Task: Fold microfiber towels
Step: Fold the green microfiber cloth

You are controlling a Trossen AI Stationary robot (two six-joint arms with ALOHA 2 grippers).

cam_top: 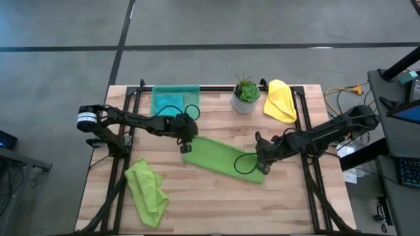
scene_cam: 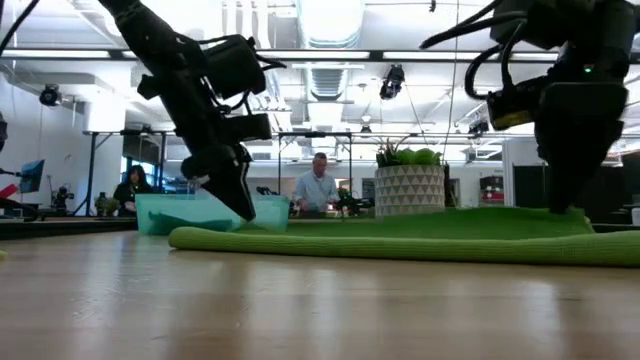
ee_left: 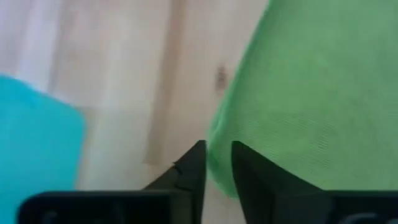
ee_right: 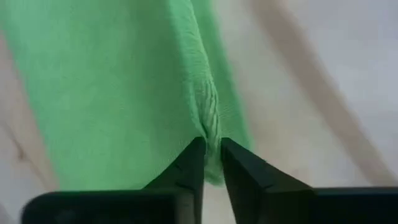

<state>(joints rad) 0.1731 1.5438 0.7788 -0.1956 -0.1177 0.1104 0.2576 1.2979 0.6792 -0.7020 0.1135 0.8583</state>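
A lime green towel (cam_top: 220,157) lies as a long slanted strip in the middle of the table. My left gripper (cam_top: 186,145) is at its left end and my right gripper (cam_top: 264,168) at its right end, each slightly open. A second lime green towel (cam_top: 146,190) lies crumpled at the near left. A yellow towel (cam_top: 281,99) lies bunched at the far right. A teal towel (cam_top: 174,98) lies in the see-through tray at the far edge. My left gripper has the towel's left end edge (ee_left: 216,171) between its two fingers, which slant down onto it from the table's left. The end lies on the table (scene_cam: 215,238), the cloth slack. My right gripper has a small raised ridge of cloth (ee_right: 211,121) at the towel's right end between its two fingers. The fingers come from above, pointing steeply down. The cloth lies on the table around the ridge.
A small potted plant (cam_top: 246,94) stands at the far edge between the tray (cam_top: 157,108) and the yellow towel. Bare wood shows along the near edge (cam_top: 223,210). In the low view people show in the room beyond the table.
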